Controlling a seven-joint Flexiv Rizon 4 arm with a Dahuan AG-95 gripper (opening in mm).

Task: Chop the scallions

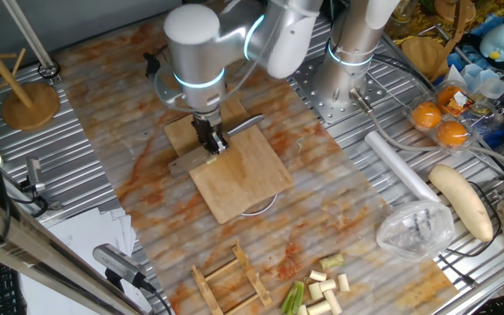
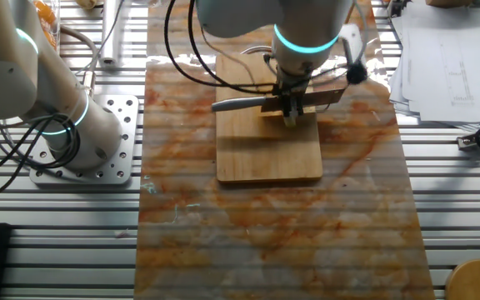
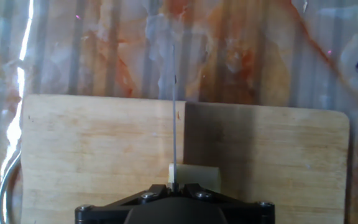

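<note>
My gripper (image 1: 211,140) is shut on a knife (image 1: 245,126) and holds it low over the wooden cutting board (image 1: 243,179). In the other fixed view the gripper (image 2: 292,107) grips the knife (image 2: 240,104) crosswise above the board (image 2: 269,154). In the hand view the blade (image 3: 174,124) shows edge-on, running away from the gripper (image 3: 174,186) across the board (image 3: 92,143). One pale scallion piece (image 3: 197,175) lies on the board right at the blade; it also shows in the other fixed view (image 2: 290,122). Several more scallions (image 1: 322,289) lie at the table's near edge.
A long white radish (image 1: 462,201), a clear plastic bag (image 1: 414,229), a white roll (image 1: 396,162) and oranges (image 1: 440,122) lie at the right. A small wooden rack (image 1: 230,280) stands near the scallions. A second arm's base (image 1: 348,61) stands behind the board.
</note>
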